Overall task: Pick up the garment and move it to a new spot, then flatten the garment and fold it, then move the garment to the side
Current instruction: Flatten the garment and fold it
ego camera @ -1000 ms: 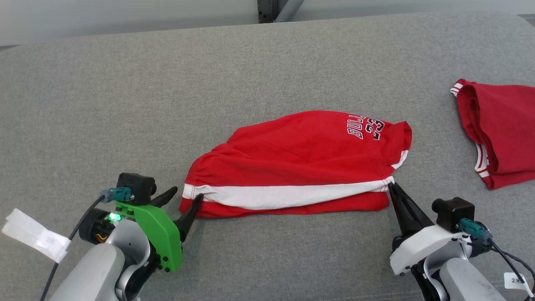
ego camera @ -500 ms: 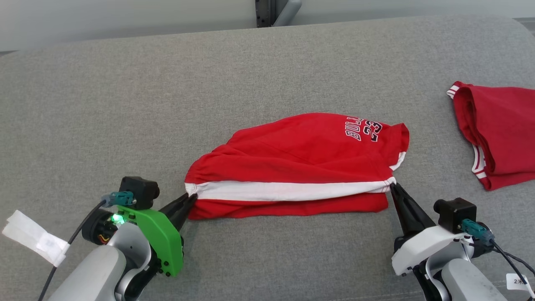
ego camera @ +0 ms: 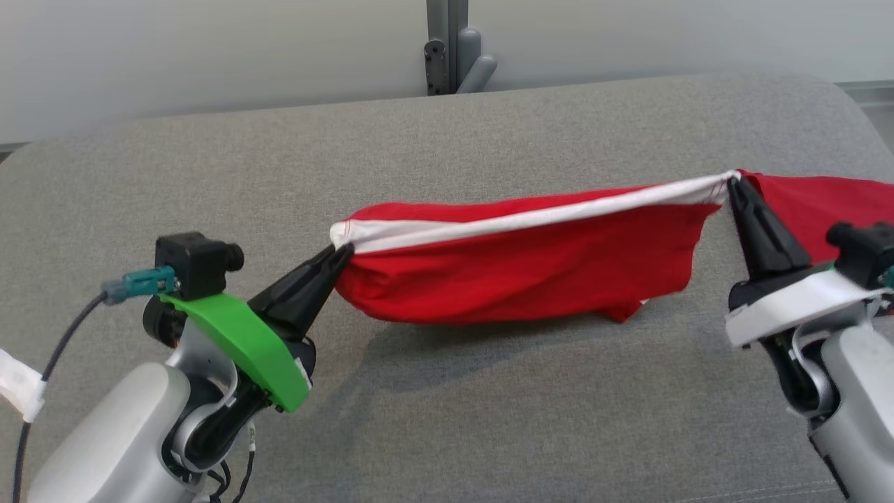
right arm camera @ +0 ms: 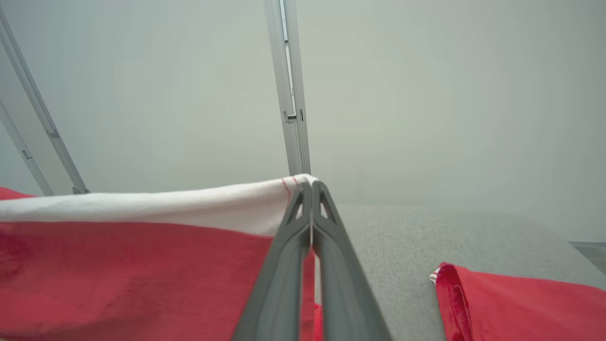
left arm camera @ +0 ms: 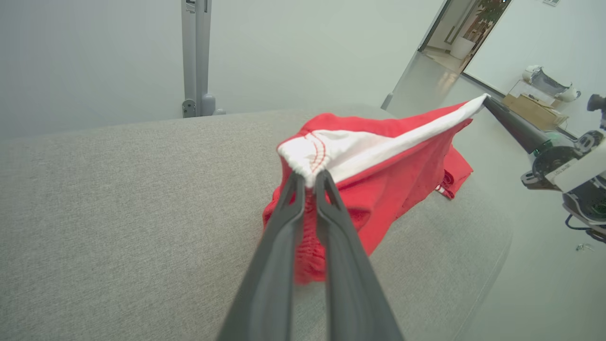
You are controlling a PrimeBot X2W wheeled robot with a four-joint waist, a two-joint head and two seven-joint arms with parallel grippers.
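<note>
Both ends of the red shorts [ego camera: 524, 279] are being pinched tight, the left gripper [ego camera: 341, 253] and the right gripper [ego camera: 732, 180] each clamping an end of the white side stripe, stretching it above the grey cushion [ego camera: 489, 419]. Pickup seems under way; placing, flattening, folding and setting aside are remaining.

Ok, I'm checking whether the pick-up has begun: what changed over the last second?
The left end effector closed on the waistband corner of the shorts. Then it and the right end effector rose, lifting the shorts, stretched between them, up from the surface. The right grip stayed shut, and the second garment still lies at the right.
</note>
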